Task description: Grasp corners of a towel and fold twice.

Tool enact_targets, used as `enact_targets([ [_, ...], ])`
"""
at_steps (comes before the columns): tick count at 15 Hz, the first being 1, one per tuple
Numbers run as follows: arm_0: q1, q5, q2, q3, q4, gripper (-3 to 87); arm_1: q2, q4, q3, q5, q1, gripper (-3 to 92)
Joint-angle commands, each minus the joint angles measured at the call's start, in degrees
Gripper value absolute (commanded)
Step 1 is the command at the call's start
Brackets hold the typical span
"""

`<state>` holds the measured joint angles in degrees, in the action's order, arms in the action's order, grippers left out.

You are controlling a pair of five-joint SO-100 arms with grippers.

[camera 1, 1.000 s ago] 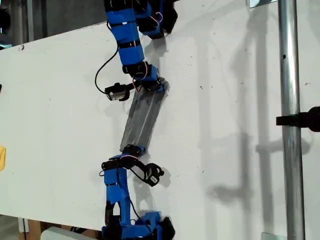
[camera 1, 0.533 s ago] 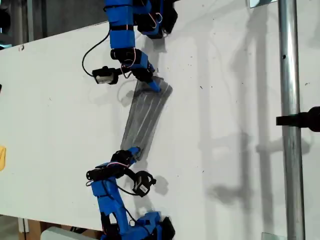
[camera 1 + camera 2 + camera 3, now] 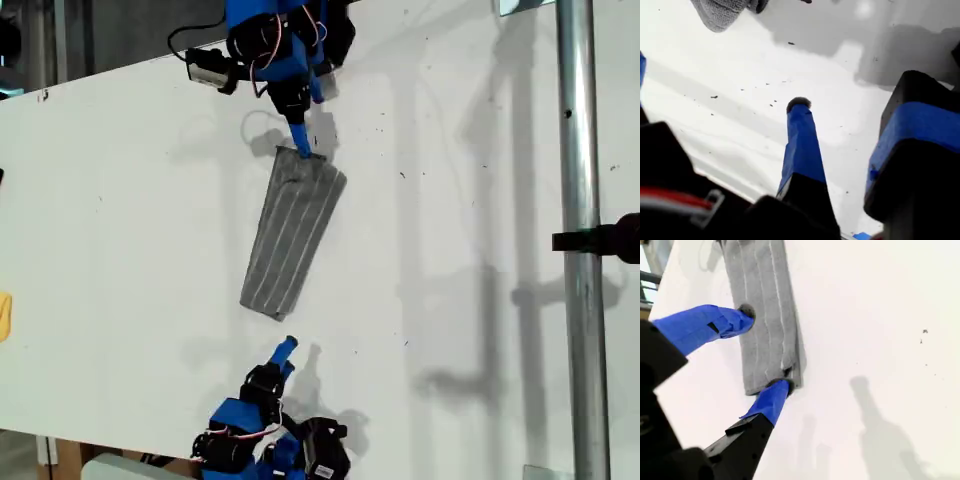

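Between the spread fingers of my second gripper (image 3: 764, 351) lies one short end of the towel (image 3: 762, 295). One blue fingertip (image 3: 746, 314) hangs over the cloth near a long edge, and the other sits right at the end edge by a corner (image 3: 792, 380). The jaws stand well apart and have hold of nothing. In the exterior view this gripper (image 3: 300, 140) points up at the towel's lower end.

My first gripper (image 3: 855, 95) is over bare white table (image 3: 740, 75), jaws apart and empty. Only a rounded grey corner (image 3: 720, 12) of the towel shows, well off from its fingers. In the exterior view this gripper (image 3: 283, 350) sits near the upper edge, pointing toward the towel's upper end but apart from it.

The towel (image 3: 293, 235) lies flat on the table (image 3: 120, 200), folded into a long narrow strip. It is dark grey, with thin white stripes running lengthwise, and it slants from upper middle down toward the exterior view's left. A metal pole (image 3: 580, 250) stands at the exterior view's right.
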<state>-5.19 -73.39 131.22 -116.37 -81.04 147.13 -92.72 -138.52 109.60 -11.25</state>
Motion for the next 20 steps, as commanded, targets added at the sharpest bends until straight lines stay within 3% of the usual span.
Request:
enact_targets([
  [1,11.25,-12.57,9.32,-16.7,8.53,21.4,-3.25,-1.05,1.32,12.39,-8.09,54.1],
  [3,16.61,-20.21,10.02,-26.02,14.85,18.4,-9.32,-0.18,2.64,12.22,-5.01,54.3],
  [5,18.37,-22.06,10.11,-30.23,19.69,17.1,-16.87,6.06,2.81,4.66,2.72,53.2],
  [11,20.65,-22.59,11.51,-34.19,22.5,15.6,-31.64,29.97,-1.23,-18.98,25.93,49.6],
  [18,22.15,-21.71,31.64,-44.65,22.32,12.8,-47.99,35.68,8.88,-19.86,23.03,42.9],
  [19,21.88,-21.45,36.65,-46.76,21.01,12.3,-49.83,37.44,10.81,-21.36,24.17,40.0],
  [20,21.8,-21.27,41.57,-47.99,18.9,12.0,-51.06,39.2,12.48,-22.94,25.58,23.8],
])
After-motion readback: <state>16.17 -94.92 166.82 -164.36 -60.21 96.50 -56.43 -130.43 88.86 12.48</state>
